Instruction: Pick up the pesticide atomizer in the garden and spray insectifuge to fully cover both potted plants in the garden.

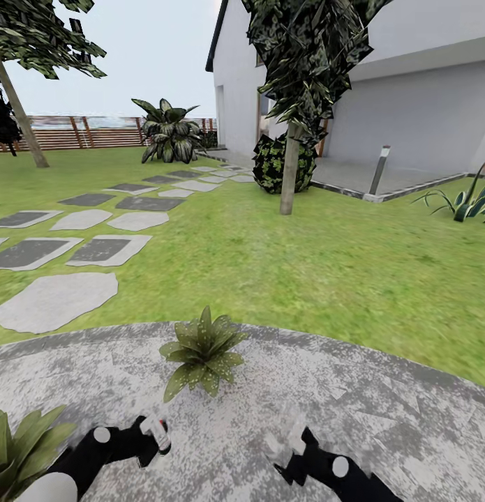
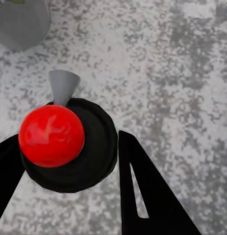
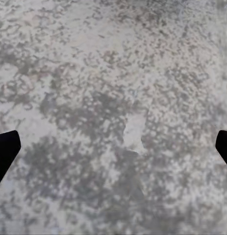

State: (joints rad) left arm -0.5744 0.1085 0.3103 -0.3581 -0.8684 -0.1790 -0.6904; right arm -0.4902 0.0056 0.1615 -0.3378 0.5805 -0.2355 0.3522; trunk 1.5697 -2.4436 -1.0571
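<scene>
The left claw [image 2: 69, 161] was clamped on the atomizer [image 2: 69, 144], nozzle [image 2: 63, 85] forward, over the patio [image 2: 167, 73]. It looked light, rigid and slick-sided; gripping the body below the head seemed best. The right claw [image 3: 113, 147] hung spread, empty. One plant [image 1: 200, 352] stood ahead.

The head view looks forward and down from above the paved patio [image 1: 382, 411] toward the lawn [image 1: 326, 258] and house [image 1: 409, 90]. The left wrist view faces straight down, close above the patio [image 2: 167, 73]. The right wrist view likewise looks down at nearby paving [image 3: 113, 98], a surface shared by all three views.
</scene>
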